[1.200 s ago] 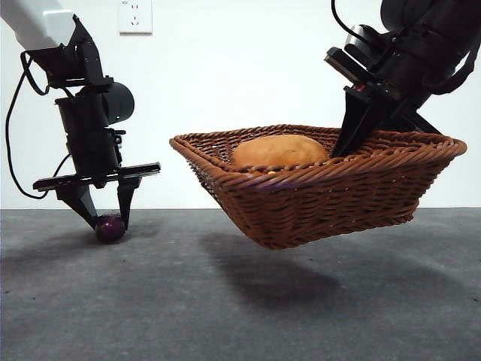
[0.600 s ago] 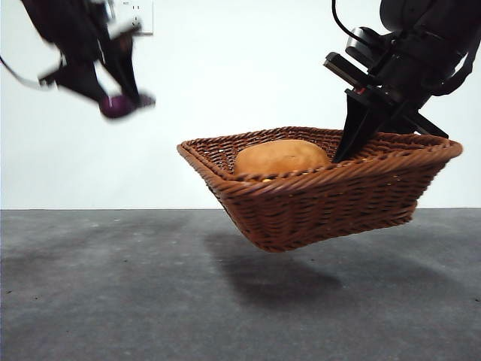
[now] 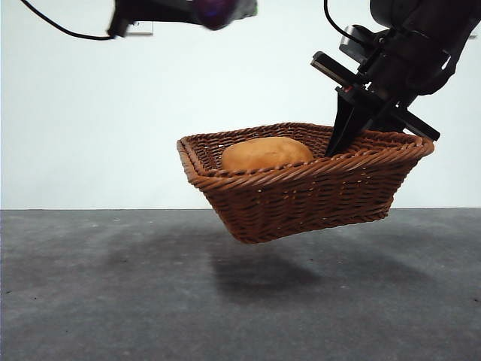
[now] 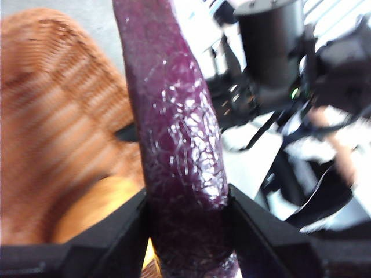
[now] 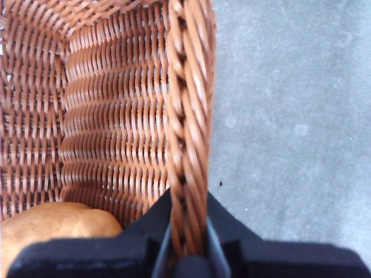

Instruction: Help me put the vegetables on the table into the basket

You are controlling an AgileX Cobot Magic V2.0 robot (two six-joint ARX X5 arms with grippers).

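The table (image 3: 240,301), dark grey with faint mottling, fills the near ground of the front view, and a soft shadow lies on it under the basket (image 3: 301,192), which hangs clear of the surface, tilted so that its side by the arm sits higher. The right gripper (image 3: 353,131) comes down from the upper corner and pinches the braided rim there; in the right wrist view its two black jaws are clamped on either side of that rim (image 5: 188,145), with the woven inner wall on one side and grey table on the other. Inside the basket lies the orange-brown potato (image 3: 267,154), its rounded top rising just above the front rim; the right wrist view shows part of it (image 5: 52,223) low in the basket near the jaws. Higher up, at the top edge of the front view, the left gripper (image 3: 214,9) holds the purple eggplant (image 3: 218,11), blurred, above and to the side of the basket. In the left wrist view the jaws press against both sides of the glossy, wrinkled eggplant (image 4: 179,150), with blurred wicker behind it. On the white wall behind, a wall socket (image 3: 139,28) is partly hidden; no writing on it can be read.
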